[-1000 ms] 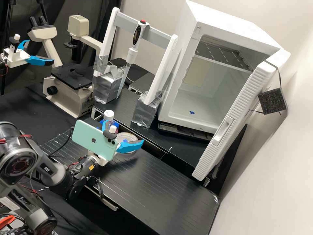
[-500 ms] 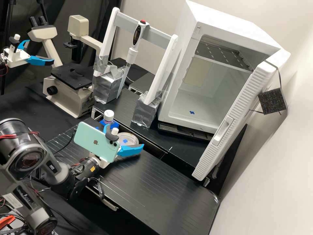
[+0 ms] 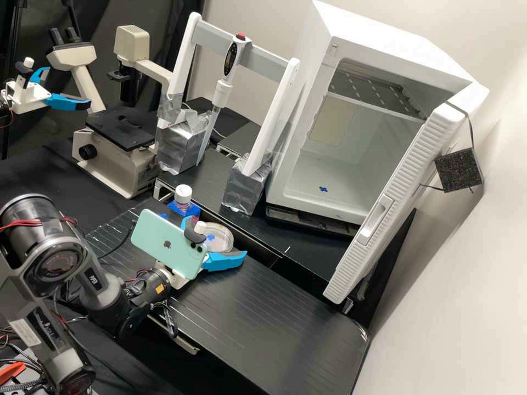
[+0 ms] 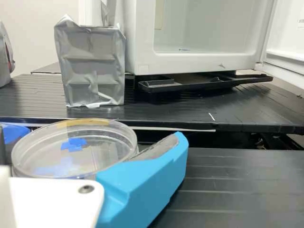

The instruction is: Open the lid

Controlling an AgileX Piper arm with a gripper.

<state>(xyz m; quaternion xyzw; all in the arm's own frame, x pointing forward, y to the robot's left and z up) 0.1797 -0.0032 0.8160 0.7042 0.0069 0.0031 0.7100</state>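
My gripper (image 3: pixel 216 237) is closing at the near side of a clear round dish (image 3: pixel 224 240) in the high view, one blue finger toward the dish's left and the other toward its right. A mint-green phone hides part of the gripper. In the wrist view the gripper (image 4: pixel 90 142) has one blue finger in front of the right rim of the dish (image 4: pixel 102 151); the other finger is mostly cut off at the left edge. The clear lid (image 4: pixel 92 124) lies flat on the dish, and a blue tape cross shows at it. I cannot tell whether a finger touches the rim.
A white-capped bottle (image 3: pixel 183 196) stands in a blue holder (image 3: pixel 193 211) left of the dish. Behind are a foil-wrapped block (image 3: pixel 245 189), a pipette (image 3: pixel 221 90) on a white frame, a microscope (image 3: pixel 118 142) and an open white cabinet (image 3: pixel 299 181). A raised bench edge (image 4: pixel 175 127) runs behind the dish.
My gripper has come lower and a little to the right in the high view, uncovering more of the dish and the bottle. The fingers have begun to close.
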